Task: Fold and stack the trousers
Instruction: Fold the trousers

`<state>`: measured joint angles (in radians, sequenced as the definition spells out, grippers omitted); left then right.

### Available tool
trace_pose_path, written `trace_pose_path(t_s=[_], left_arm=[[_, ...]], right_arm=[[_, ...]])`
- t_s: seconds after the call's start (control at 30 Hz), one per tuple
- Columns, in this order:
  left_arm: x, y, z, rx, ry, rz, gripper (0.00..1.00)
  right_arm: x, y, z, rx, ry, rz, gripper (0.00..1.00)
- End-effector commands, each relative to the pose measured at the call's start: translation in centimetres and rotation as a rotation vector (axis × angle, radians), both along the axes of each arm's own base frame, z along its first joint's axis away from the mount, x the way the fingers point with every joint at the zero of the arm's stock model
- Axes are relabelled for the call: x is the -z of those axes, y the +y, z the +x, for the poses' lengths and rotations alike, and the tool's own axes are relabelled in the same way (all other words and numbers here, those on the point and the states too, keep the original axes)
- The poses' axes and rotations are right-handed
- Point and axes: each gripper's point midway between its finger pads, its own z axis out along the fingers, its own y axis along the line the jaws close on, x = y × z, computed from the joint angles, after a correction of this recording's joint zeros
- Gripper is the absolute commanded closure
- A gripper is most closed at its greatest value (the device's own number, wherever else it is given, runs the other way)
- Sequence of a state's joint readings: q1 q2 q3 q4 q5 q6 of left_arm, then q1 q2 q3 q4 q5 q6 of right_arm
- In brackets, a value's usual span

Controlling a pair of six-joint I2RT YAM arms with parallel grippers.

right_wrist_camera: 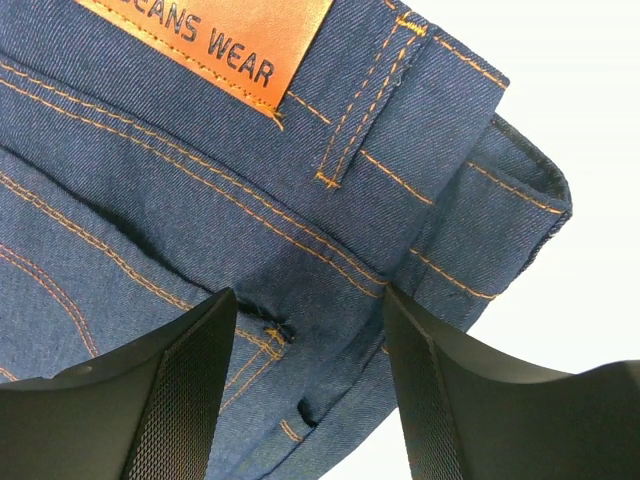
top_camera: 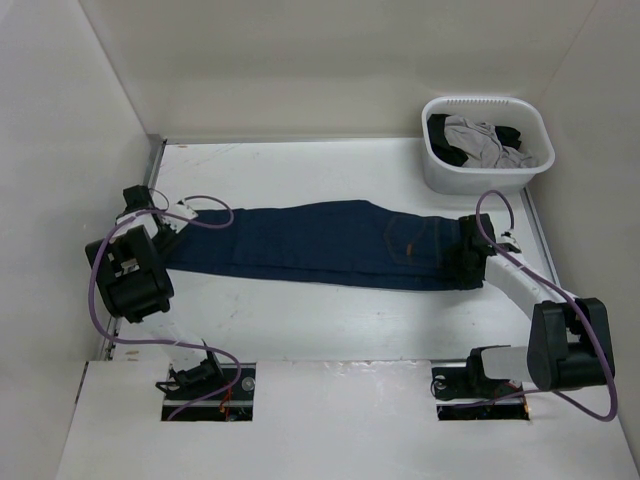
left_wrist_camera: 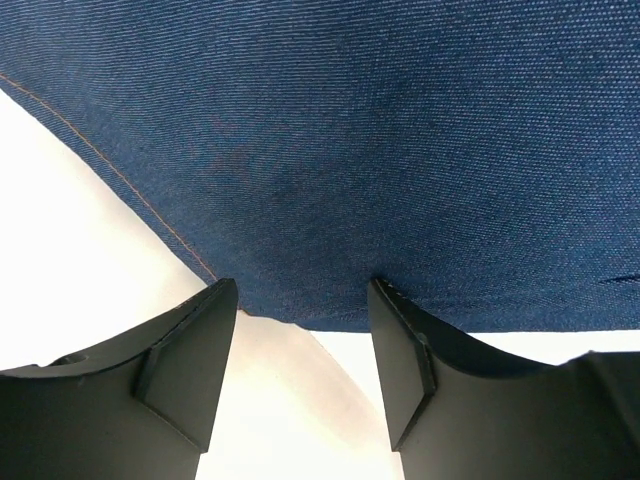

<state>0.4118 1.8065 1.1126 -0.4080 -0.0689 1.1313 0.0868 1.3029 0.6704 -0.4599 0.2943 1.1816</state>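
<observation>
The dark navy jeans (top_camera: 320, 245) lie flat across the table, folded lengthwise, leg ends at the left and waist at the right. My left gripper (top_camera: 168, 235) is open at the leg ends; in the left wrist view its open fingers (left_wrist_camera: 400, 360) stand at the edge of the denim (left_wrist_camera: 350, 150). My right gripper (top_camera: 462, 262) is open over the waist. In the right wrist view its fingers (right_wrist_camera: 190, 390) straddle the waistband near the tan patch (right_wrist_camera: 220, 40) and a belt loop (right_wrist_camera: 365, 100).
A white basket (top_camera: 440, 175) at the back right holds a grey garment (top_camera: 478, 140) and a black garment (top_camera: 510, 135). White walls enclose the table on the left, back and right. Purple cables loop near both arms.
</observation>
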Motion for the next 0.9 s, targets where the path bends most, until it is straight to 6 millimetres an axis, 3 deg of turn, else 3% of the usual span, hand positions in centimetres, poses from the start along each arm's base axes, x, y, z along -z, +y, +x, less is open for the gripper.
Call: trace_pose_path(t_s=[0.0,0.27,0.57,0.77,0.87], left_arm=[[-0.4,-0.3,-1.5,0.019,0.049,-0.028,0.47],[-1.6,-1.5,-3.1,0.073,0.107,-0.058,0.49],[-1.9,-5.7,-4.4,0.232,0.138,-0.150,0.48],[-1.3,-4.0,-2.4,0.178,0.104,-0.080,0.47],[-0.8,-4.0,-2.8,0.171,0.140,-0.090,0.50]], right_arm=[[-0.5,0.2,0.8,-0.016,-0.038,-0.011,0.36],[-0.9,0.3,1.0,-0.029,-0.049,-0.014,0.35],[-0.4,0.1,0.5,-0.033,-0.033,-0.026,0.35],[-0.4,-0.1,0.6,-0.026,-0.038,-0.027,0.34],[-0.5,-0.2,0.7,-0.021,-0.046,-0.027,0.34]])
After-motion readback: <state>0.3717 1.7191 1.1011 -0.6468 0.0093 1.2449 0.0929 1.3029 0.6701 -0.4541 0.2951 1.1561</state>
